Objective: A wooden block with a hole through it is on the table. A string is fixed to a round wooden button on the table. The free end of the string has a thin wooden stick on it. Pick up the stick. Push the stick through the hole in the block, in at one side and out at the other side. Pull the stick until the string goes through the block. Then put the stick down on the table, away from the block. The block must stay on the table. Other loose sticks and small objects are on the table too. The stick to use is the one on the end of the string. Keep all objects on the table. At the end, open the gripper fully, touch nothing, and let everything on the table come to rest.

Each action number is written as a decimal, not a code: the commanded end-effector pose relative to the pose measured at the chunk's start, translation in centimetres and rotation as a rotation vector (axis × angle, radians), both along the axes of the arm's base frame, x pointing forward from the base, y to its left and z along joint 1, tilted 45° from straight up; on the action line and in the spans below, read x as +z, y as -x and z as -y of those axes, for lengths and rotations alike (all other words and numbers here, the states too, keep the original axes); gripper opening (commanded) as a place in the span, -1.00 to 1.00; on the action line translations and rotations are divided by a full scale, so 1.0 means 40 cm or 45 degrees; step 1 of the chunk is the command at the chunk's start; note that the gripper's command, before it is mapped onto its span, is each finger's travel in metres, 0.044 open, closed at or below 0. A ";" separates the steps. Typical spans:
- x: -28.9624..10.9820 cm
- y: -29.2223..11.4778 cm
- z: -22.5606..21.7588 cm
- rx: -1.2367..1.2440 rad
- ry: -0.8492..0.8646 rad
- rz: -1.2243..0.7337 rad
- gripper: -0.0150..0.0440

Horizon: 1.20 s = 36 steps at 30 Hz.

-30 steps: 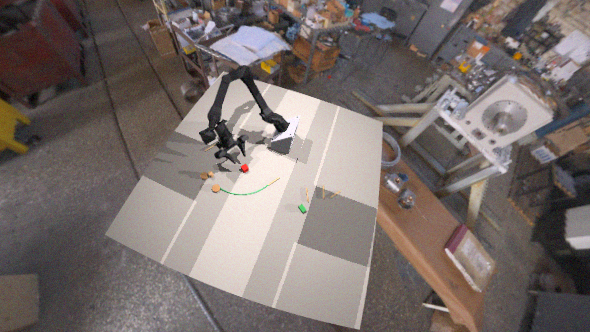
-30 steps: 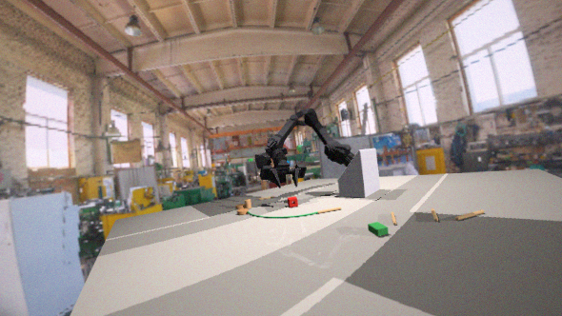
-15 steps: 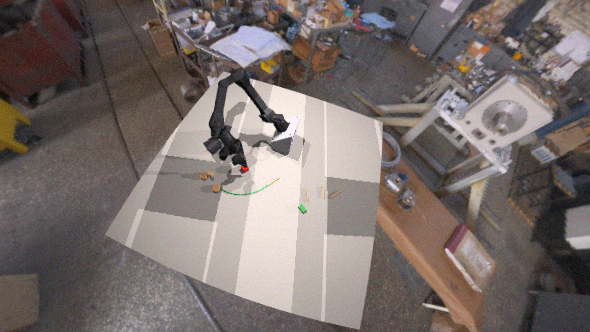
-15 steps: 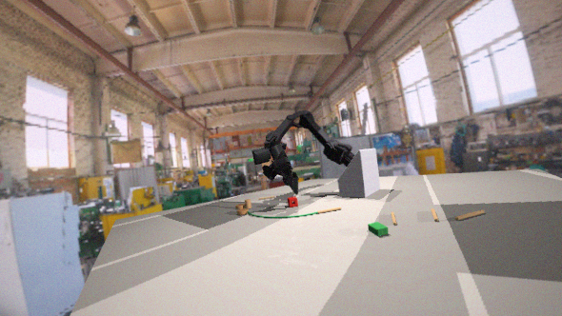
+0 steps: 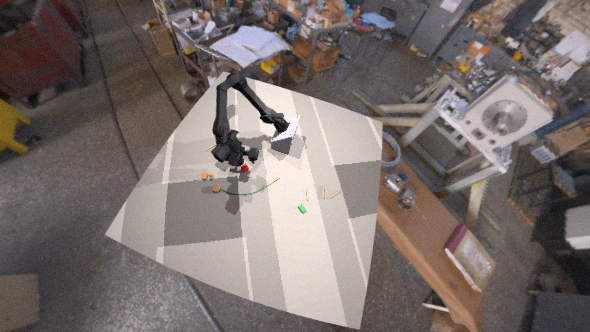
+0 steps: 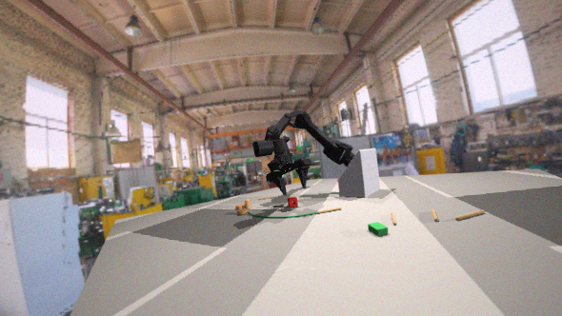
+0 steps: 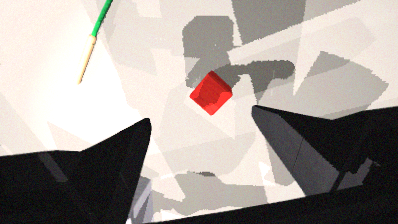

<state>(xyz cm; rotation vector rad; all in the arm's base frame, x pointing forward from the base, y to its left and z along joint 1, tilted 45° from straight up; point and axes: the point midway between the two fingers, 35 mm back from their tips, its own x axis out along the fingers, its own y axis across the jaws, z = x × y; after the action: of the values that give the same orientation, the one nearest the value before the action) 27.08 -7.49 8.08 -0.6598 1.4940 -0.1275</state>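
Observation:
The red block (image 5: pixel 244 168) (image 6: pixel 292 202) (image 7: pixel 211 93) with a hole sits on the table. My gripper (image 5: pixel 240 162) (image 6: pixel 293 187) (image 7: pixel 202 116) hangs just above it, open and empty, with one finger on each side of the block in the wrist view. The round wooden button (image 5: pixel 216 188) lies in front of the block. The green string (image 5: pixel 245 193) (image 6: pixel 281 216) (image 7: pixel 104 12) curves from the button across the table to the thin wooden stick (image 5: pixel 274 182) (image 6: pixel 330 209) (image 7: pixel 87 57), which lies flat, apart from the block and the gripper.
A green block (image 5: pixel 302 208) (image 6: pixel 377 228) and three loose sticks (image 5: pixel 323 192) (image 6: pixel 434 214) lie to the right. Small tan pieces (image 5: pixel 206 175) (image 6: pixel 243 207) lie left of the red block. A white wedge (image 5: pixel 287 132) (image 6: pixel 359 173) stands behind at the arm's base.

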 end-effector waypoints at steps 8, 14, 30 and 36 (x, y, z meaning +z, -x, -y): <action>0.006 -0.029 -0.037 0.936 0.468 -0.656 1.00; 0.006 -0.029 -0.037 0.936 0.468 -0.656 1.00; 0.006 -0.029 -0.037 0.928 0.462 -0.644 0.73; 0.006 -0.029 -0.037 0.928 0.462 -0.644 0.33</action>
<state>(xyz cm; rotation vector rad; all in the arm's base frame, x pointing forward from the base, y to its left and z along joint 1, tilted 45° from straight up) 28.22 -6.00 8.30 -1.5790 1.6204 0.3630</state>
